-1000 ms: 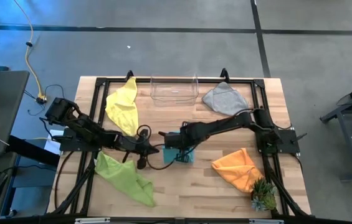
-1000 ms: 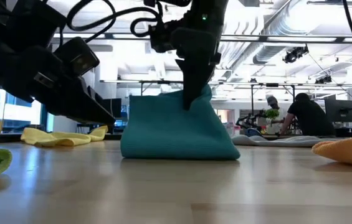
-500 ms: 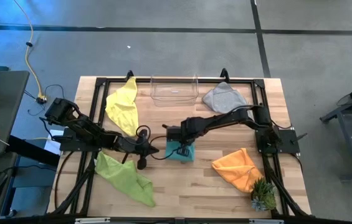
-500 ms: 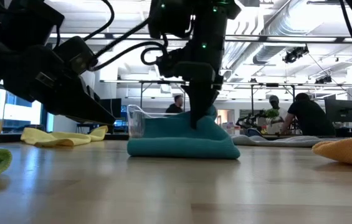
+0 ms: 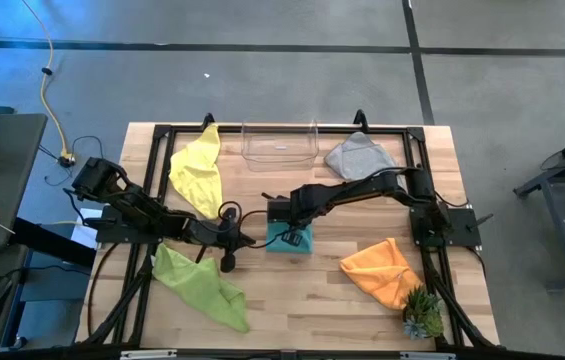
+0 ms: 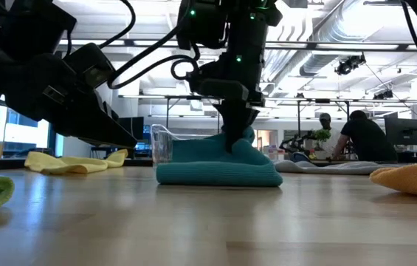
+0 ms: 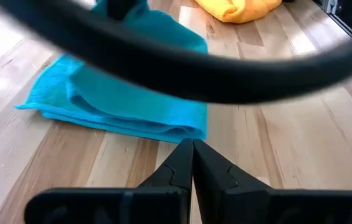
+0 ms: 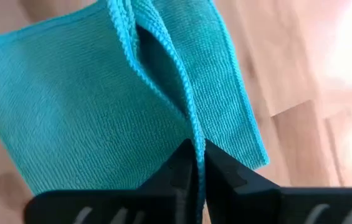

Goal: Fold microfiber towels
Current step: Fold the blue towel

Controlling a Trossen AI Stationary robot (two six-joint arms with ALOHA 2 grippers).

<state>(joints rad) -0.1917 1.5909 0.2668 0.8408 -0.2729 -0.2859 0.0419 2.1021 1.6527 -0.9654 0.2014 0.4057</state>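
The teal towel [image 5: 292, 241] lies folded at the table's middle, also seen in the low view [image 6: 215, 171] and the left wrist view [image 7: 132, 93]. My right gripper [image 5: 288, 232] stands over it, pointing down, shut on its edge. My left gripper [image 5: 250, 241] rests low just left of the towel, shut [image 7: 192, 146]; its tips are close to the towel's folded edge, and I cannot tell whether they touch it. The yellow towel [image 5: 198, 168], the lime green towel [image 5: 202, 285], the grey towel [image 5: 360, 158] and the orange towel [image 5: 382, 272] lie crumpled around the table. My right gripper pinches the teal towel's hemmed edge [image 8: 187, 118] between its two fingers, coming from above and pointing down. I cannot count the layers. The held part stands up as a small peak [image 6: 243, 142], while the rest of the towel lies flat and folded on the table.
A clear plastic bin [image 5: 280, 143] stands at the far edge, and a small green plant [image 5: 422, 315] at the near right corner. A black frame [image 5: 162, 135] runs along the table's rim. People work in the room behind [image 6: 359, 137].
My right gripper has come down and gone a little toward the far edge with the towel's edge. The teal towel, which hung as a tall drape, has been laid over on itself and now lies low and folded, with only a small peak at the fingers.
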